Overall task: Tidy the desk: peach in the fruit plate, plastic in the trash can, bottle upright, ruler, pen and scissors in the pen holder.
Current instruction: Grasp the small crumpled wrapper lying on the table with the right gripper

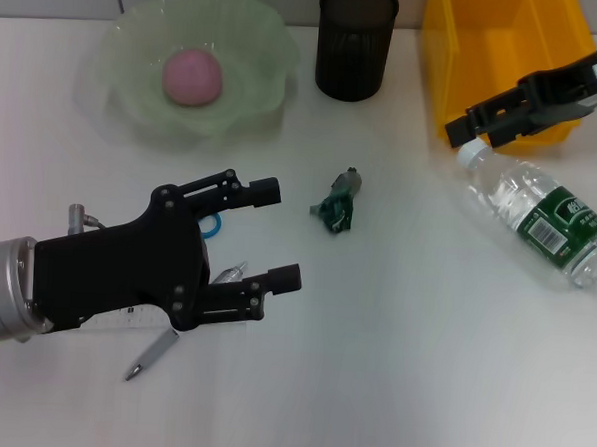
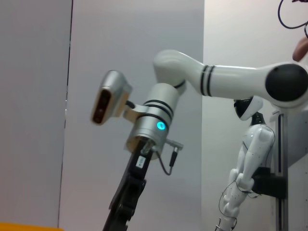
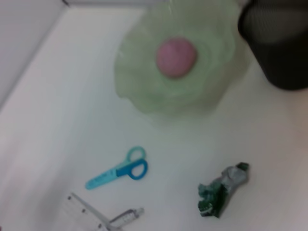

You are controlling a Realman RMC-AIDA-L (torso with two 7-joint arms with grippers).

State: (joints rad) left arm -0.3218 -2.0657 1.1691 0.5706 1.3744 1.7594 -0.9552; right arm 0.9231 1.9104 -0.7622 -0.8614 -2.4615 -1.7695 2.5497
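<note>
Right end effector point(image 1: 471, 130) open by bottle point(image 1: 539, 219) cap; label w/ barcode, unreadable.

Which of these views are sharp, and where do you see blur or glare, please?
Head view: sharp, evenly lit, with faint shadows under the left hand and bottle. Right wrist view: soft throughout; the peach, plate and black holder are smeared, while the scissors are only slightly clearer. Left wrist view: the camera housing on the other arm is blurred.
</note>
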